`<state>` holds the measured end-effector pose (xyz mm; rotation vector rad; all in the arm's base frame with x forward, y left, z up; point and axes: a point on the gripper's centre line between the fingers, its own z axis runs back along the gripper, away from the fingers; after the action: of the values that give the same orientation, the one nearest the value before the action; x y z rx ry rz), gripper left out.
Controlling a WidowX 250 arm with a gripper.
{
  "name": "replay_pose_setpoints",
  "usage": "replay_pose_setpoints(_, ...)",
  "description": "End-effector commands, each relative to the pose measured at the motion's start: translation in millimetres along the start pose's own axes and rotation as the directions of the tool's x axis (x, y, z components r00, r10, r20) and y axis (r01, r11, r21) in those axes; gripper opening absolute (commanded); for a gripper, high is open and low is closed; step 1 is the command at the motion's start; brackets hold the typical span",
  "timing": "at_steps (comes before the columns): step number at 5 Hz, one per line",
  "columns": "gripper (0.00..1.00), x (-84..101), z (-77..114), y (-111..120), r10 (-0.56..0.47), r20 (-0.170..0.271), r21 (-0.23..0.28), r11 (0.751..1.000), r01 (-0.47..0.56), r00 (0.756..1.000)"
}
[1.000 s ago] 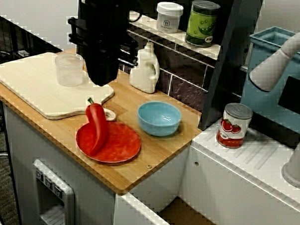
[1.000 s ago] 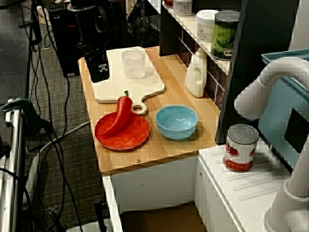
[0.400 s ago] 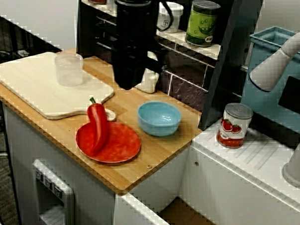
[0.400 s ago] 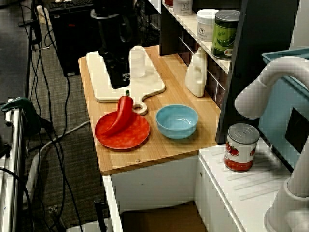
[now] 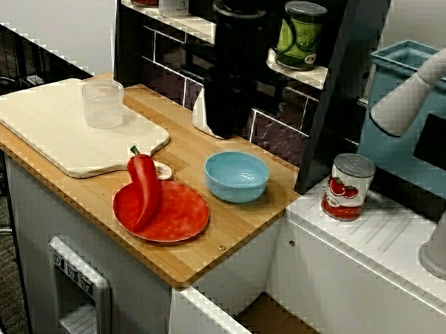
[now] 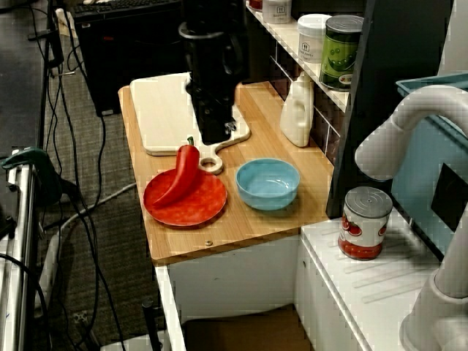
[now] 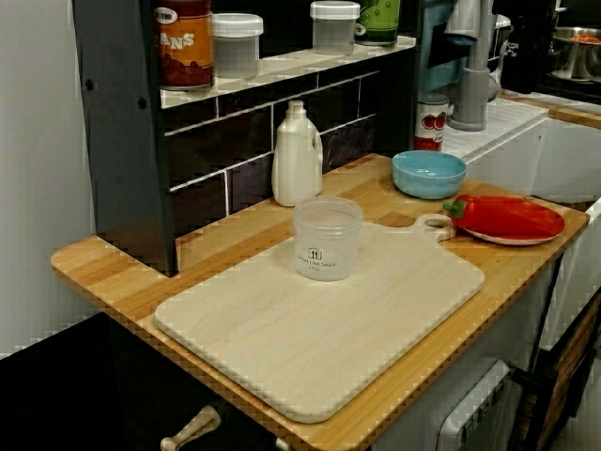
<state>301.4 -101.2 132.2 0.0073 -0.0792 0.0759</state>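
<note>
Half hides the bottle (image 5: pixel 199 114) seen from above, hovering near the counter's (image 5: pixel 236 220) back edge and the bowl (image 5: pixel 237 175); cannot tell gripper (image 6: pixel 212 133) jaws open or closed.

A pale cutting board (image 7: pixel 319 329) lies on a wooden table (image 7: pixel 113 277). A clear plastic cup (image 7: pixel 327 238) stands upright on the board. Behind the cup, a white bottle (image 7: pixel 297 155) stands by a dark tiled wall. Farther right are a blue bowl (image 7: pixel 429 174) and a red pepper (image 7: pixel 488 210) lying on a red plate (image 7: pixel 537 225).
</note>
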Motion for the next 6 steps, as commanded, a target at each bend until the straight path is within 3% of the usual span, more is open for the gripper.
replay_pose_setpoints(1,0.0,22.9,6.2,1,0.016,0.066,0.006,1.0,-0.016,0.998)
replay_pose_setpoints(3,0.0,24.1,-4.3,0,0.081,0.151,0.024,0.996,-0.086,0.985)
replay_pose_setpoints(4,0.0,24.0,-6.6,-2,0.097,0.168,0.022,0.995,-0.102,0.981)
replay_pose_setpoints(6,0.0,24.7,-14.2,-10,0.063,0.145,0.038,0.997,-0.069,0.987)
